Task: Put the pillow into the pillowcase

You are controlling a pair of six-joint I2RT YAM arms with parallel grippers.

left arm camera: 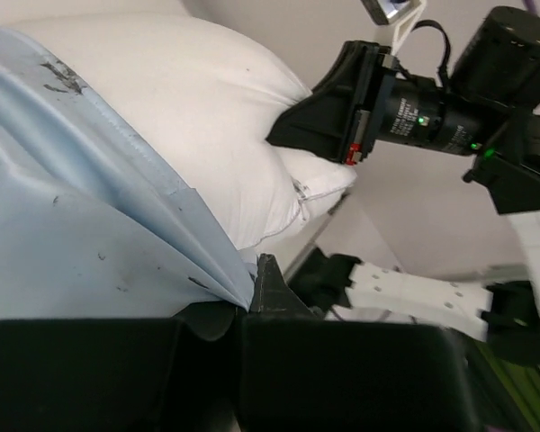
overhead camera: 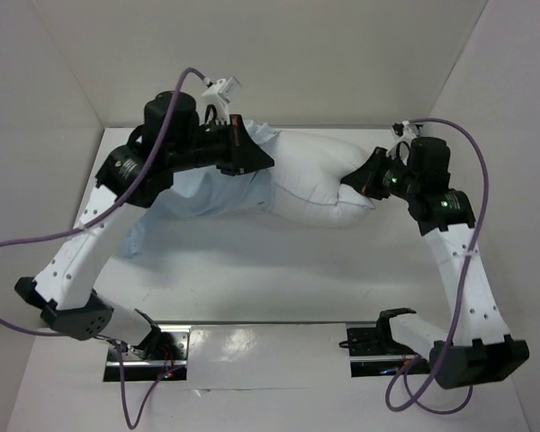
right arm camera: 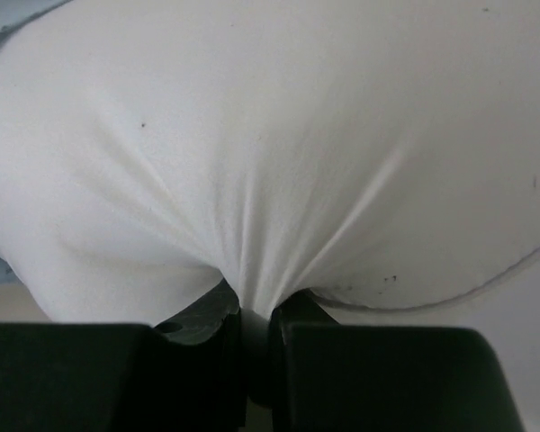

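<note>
The plump white pillow point(overhead camera: 315, 175) is held up in the air above the table, its left part inside the pale blue pillowcase point(overhead camera: 193, 193). My left gripper point(overhead camera: 252, 155) is shut on the pillowcase's open hem, which drapes over the pillow point(left arm camera: 189, 99); the hem fabric point(left arm camera: 117, 225) runs down into the jaws point(left arm camera: 250, 292). My right gripper point(overhead camera: 355, 183) is shut on the pillow's right end, a pinch of white fabric point(right arm camera: 252, 180) gathered between its fingers point(right arm camera: 256, 310). In the left wrist view the right gripper point(left arm camera: 288, 135) presses into the pillow's end.
White walls enclose the table at the back and sides, close behind the pillow. Both arm bases point(overhead camera: 162, 346) and their mounting plate sit at the near edge. Purple cables point(overhead camera: 36, 243) loop from the arms.
</note>
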